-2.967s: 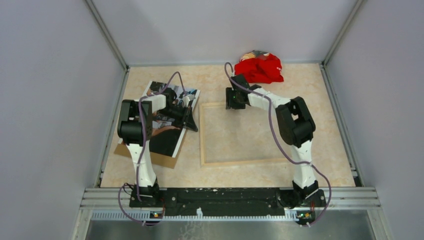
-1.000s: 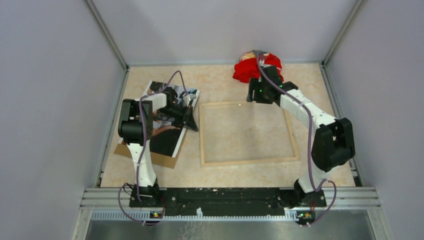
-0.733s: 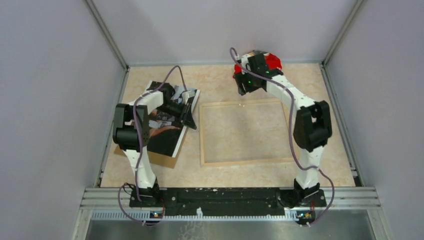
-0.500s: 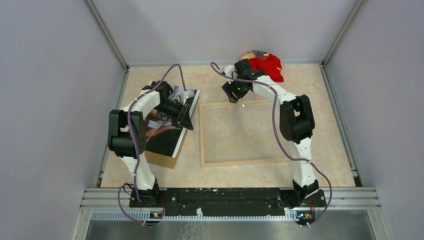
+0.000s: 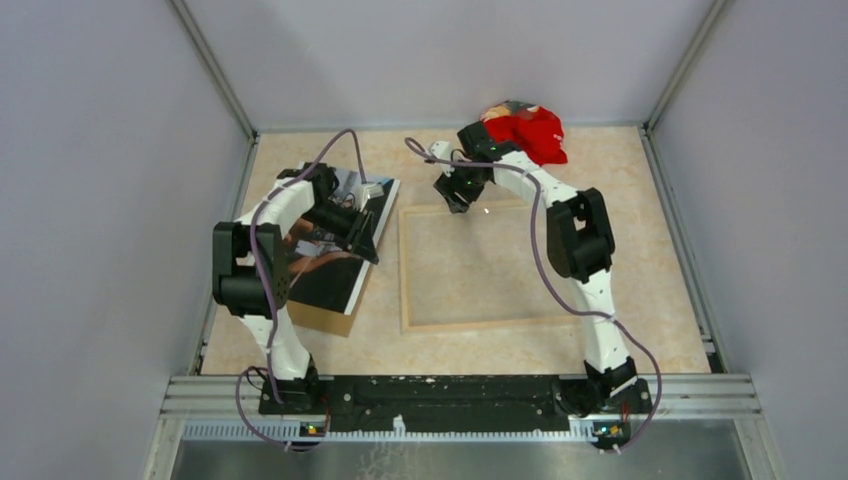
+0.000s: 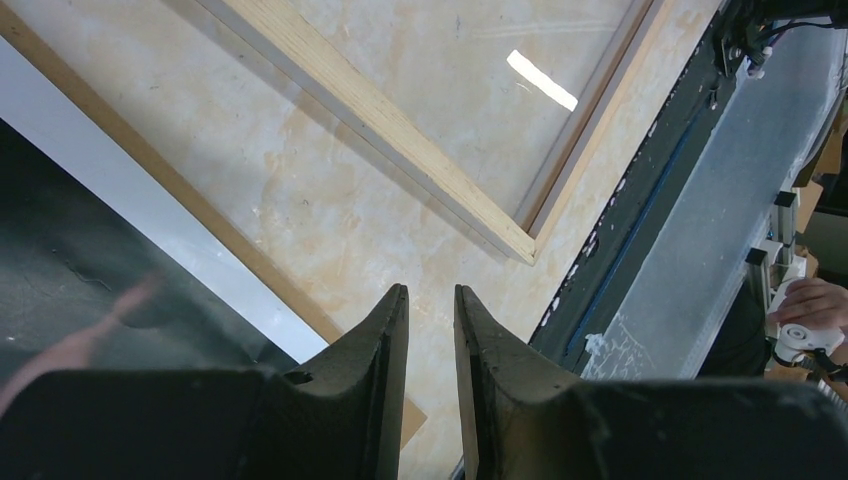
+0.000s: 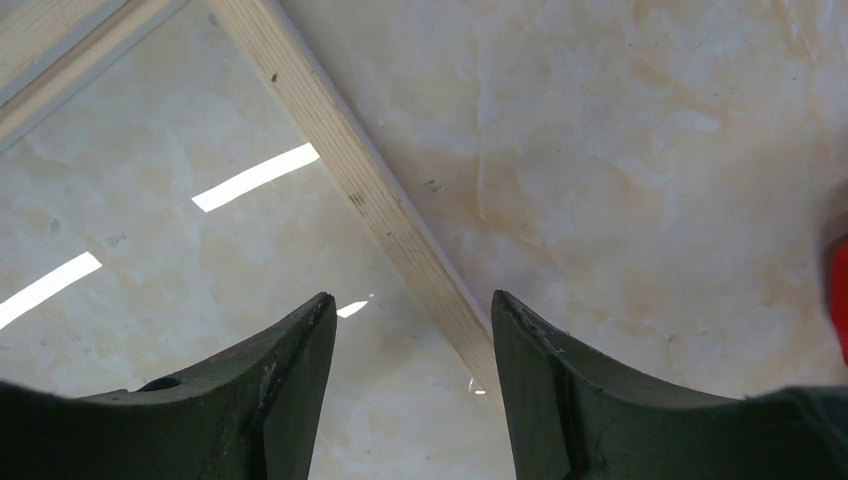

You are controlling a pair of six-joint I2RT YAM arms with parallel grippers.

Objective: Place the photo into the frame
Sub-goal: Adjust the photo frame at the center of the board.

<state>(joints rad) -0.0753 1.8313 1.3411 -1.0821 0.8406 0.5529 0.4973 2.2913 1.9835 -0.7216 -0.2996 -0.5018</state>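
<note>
**Left side.** My left arm (image 5: 248, 272) rises from its base at the near edge and bends out over the left part of the table (image 5: 440, 150). Beneath it a brown backing board (image 5: 322, 320) lies flat, skewed to the table edges. From above only its near edge and one right corner show. The photo (image 5: 335, 282) lies on the board, picture side up, dark with a white border. It is outside the frame (image 5: 490, 323), and the arm covers its middle.

**Left gripper** (image 5: 371, 250). It hangs over the photo's right edge, tips pointing toward the frame.
- In the left wrist view the fingers (image 6: 385, 335) stand a narrow slit apart.
- Bare table shows through the slit and nothing sits between them, so I note it as released and empty.
- In the same view the photo's dark face, its white border and a strip of board all lie left of the tips. The frame's near-left corner lies ahead.
- The tips do not touch any surface.

**Centre.** The frame lies flat on the table, light wood side up, just right of the photo and board. A strip of bare table separates it from both. Both wrist views show bright streaks of reflection inside the rails.

**Right gripper** (image 5: 456, 200). It is over the frame's far rail, near the far-left corner.
- In the right wrist view the fingers (image 7: 300, 370) are spread wide.
- The wood rail runs diagonally under the gap toward the right-hand finger, and nothing is clamped.
- I cannot tell whether it touches the rail.

**Right side.** A bunched red cloth (image 5: 530, 135) sits at the far edge, just beyond the wrist of the right arm (image 5: 575, 240).
</note>
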